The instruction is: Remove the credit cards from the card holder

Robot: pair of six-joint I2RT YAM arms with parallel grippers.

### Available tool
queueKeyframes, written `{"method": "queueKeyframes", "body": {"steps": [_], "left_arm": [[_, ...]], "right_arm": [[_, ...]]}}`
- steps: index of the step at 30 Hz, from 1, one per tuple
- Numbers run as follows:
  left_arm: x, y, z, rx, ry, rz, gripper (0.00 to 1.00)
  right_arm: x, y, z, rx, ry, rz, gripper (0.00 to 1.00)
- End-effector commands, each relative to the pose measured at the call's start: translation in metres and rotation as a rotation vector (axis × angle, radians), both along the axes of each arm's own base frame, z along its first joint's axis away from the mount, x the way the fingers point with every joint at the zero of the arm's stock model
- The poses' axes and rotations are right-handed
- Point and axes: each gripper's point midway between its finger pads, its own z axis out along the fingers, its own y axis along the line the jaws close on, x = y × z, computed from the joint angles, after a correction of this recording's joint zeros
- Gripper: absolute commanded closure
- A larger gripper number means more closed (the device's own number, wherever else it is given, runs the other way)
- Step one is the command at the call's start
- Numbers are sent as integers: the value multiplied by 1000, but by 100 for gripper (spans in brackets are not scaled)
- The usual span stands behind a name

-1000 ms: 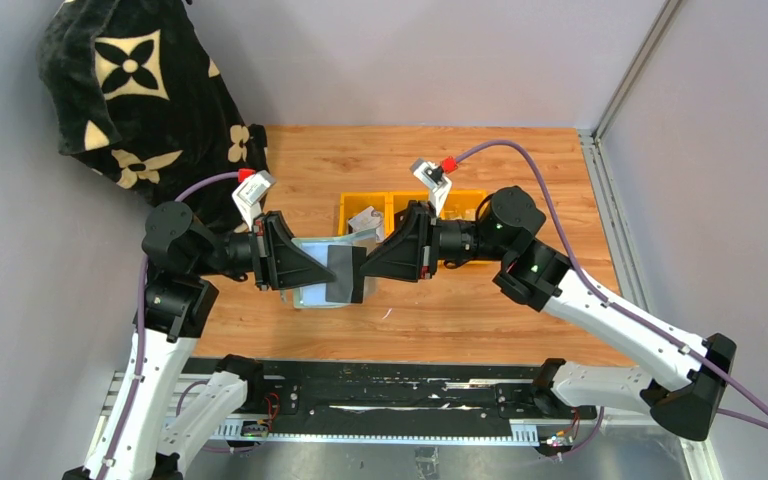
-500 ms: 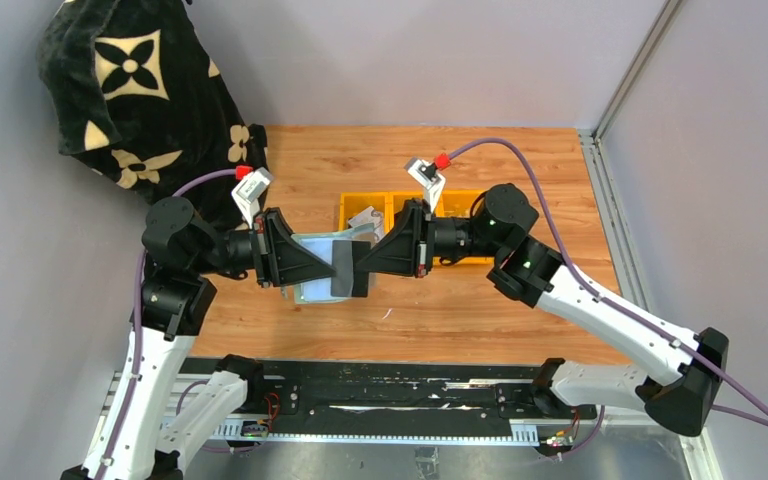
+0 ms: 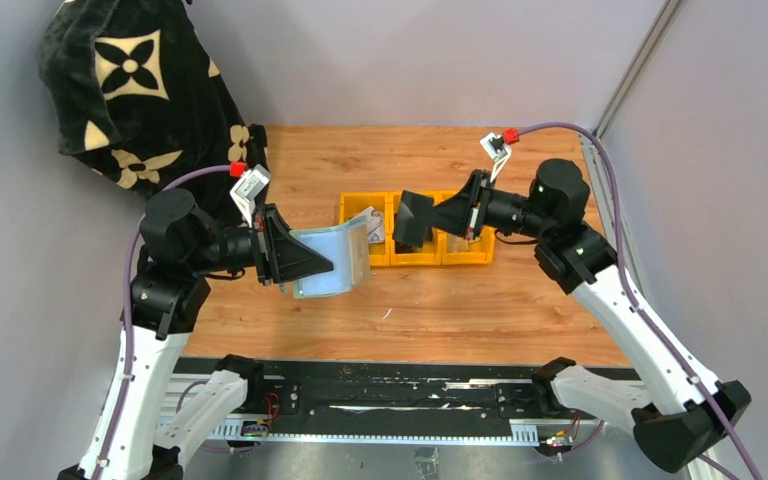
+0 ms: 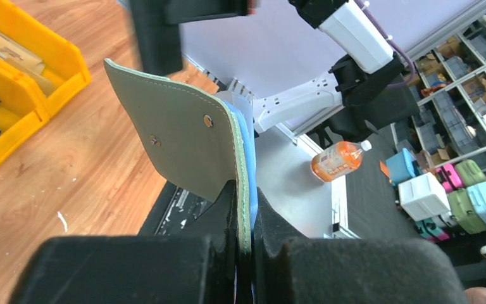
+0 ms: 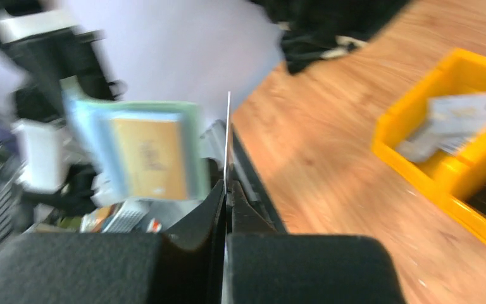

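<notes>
My left gripper [image 3: 328, 267] is shut on the pale green card holder [image 3: 332, 260] and holds it open above the table. In the left wrist view the holder [image 4: 183, 145] stands edge-on between the jaws of that gripper [image 4: 245, 218], with its blue inner pockets to the right. My right gripper [image 3: 428, 217] is shut on a dark credit card [image 3: 410, 218] over the yellow bins, apart from the holder. In the blurred right wrist view that card [image 5: 228, 133] shows as a thin edge rising from my right gripper [image 5: 226, 190]. A tan card [image 5: 147, 155] sits in the holder [image 5: 194, 145].
Yellow bins [image 3: 460, 258] stand side by side mid-table; the left one holds grey-white cards [image 3: 364, 221]. They also show in the wrist views [image 4: 66, 66] [image 5: 417, 168]. A black flower-patterned bag [image 3: 140, 85] stands at the back left. Grey walls enclose the table.
My right gripper has pulled back to the right, away from the holder, with a dark card in its jaws, and is now over the yellow bins. The left gripper still holds the holder.
</notes>
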Motion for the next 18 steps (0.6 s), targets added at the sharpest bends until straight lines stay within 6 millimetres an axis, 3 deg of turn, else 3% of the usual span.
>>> {"method": "queueKeyframes", "body": {"steps": [1, 9, 15, 18], "left_arm": [[-1, 3, 6, 20, -61, 20, 100], [-7, 3, 6, 20, -64, 1, 100], [-12, 3, 11, -1, -68, -8, 100], [-15, 3, 14, -12, -67, -13, 100]], "right_arm": [[50, -28, -66, -244, 139, -203, 100], [127, -36, -157, -544, 242, -364, 100], [171, -21, -210, -653, 316, -355, 100], [188, -13, -225, -675, 341, -350, 100]]}}
